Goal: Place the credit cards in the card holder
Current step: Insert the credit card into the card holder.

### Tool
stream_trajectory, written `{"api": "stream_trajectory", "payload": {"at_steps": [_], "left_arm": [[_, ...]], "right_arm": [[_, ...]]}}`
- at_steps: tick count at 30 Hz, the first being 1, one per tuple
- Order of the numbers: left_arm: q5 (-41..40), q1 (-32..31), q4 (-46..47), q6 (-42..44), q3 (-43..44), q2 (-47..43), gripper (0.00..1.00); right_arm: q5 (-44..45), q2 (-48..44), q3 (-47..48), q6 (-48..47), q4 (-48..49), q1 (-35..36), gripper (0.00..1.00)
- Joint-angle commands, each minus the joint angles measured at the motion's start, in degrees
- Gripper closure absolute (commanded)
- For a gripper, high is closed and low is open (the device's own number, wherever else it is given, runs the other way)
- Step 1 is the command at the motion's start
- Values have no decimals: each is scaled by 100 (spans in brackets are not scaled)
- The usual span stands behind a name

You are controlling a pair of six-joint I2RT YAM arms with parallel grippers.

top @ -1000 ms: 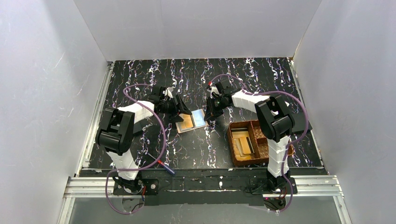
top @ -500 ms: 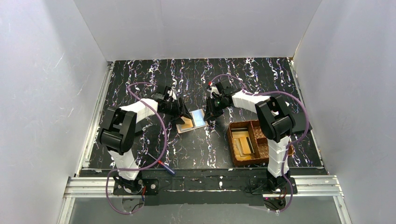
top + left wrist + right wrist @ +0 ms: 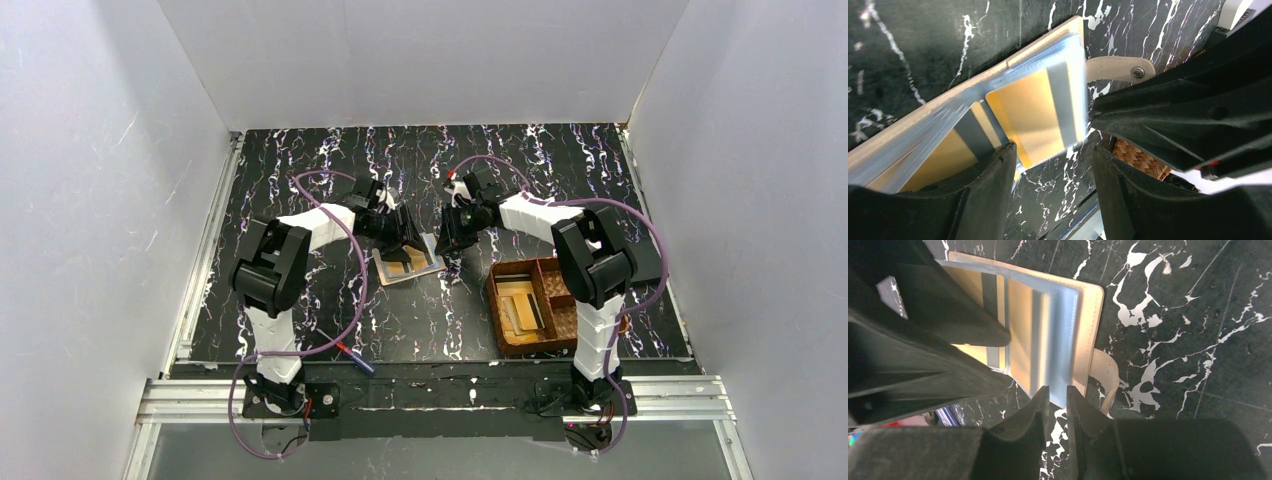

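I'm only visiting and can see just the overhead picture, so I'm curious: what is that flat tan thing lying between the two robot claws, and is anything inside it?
Observer: It is a flat wallet-like card holder, tan inside, lying open. The wrist cameras show a thin gold card with a grey stripe tucked in a clear plastic sleeve.
Operator: Is the right claw pinching it?
Observer: Seemingly not: the right gripper has its jaws a narrow slit apart, around a sleeve's edge.
Operator: And the left one?
Observer: The left gripper is partly open over the holder, with the card's corner beside one finger.
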Motion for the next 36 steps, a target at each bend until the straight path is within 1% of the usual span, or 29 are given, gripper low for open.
{"api": "stream_trajectory", "payload": {"at_steps": [1, 7, 10, 14, 18, 21, 28, 36], "left_arm": [[-233, -68, -246, 94, 54, 210, 44], [-251, -67, -231, 111, 12, 291, 45], [-269, -70, -199, 123, -66, 275, 52], [-343, -68, -207, 167, -168, 257, 60], [-381, -55, -167, 176, -290, 233, 66], [-382, -49, -143, 171, -350, 256, 67], [-373, -41, -94, 165, -372, 264, 70], [-345, -47, -87, 180, -360, 266, 70]], "right_arm": [[-148, -272, -85, 266, 291, -123, 70], [-508, -188, -151, 444, 470, -189, 66], [-573, -245, -211, 520, 567, -186, 66], [-762, -404, -384, 743, 776, -193, 61], [-1096, -448, -605, 1159, 1292, -183, 59], [-1309, -326, -677, 1340, 1519, -178, 59], [-1328, -214, -710, 1354, 1560, -141, 59], [-1220, -143, -657, 1226, 1458, -88, 54]]}}
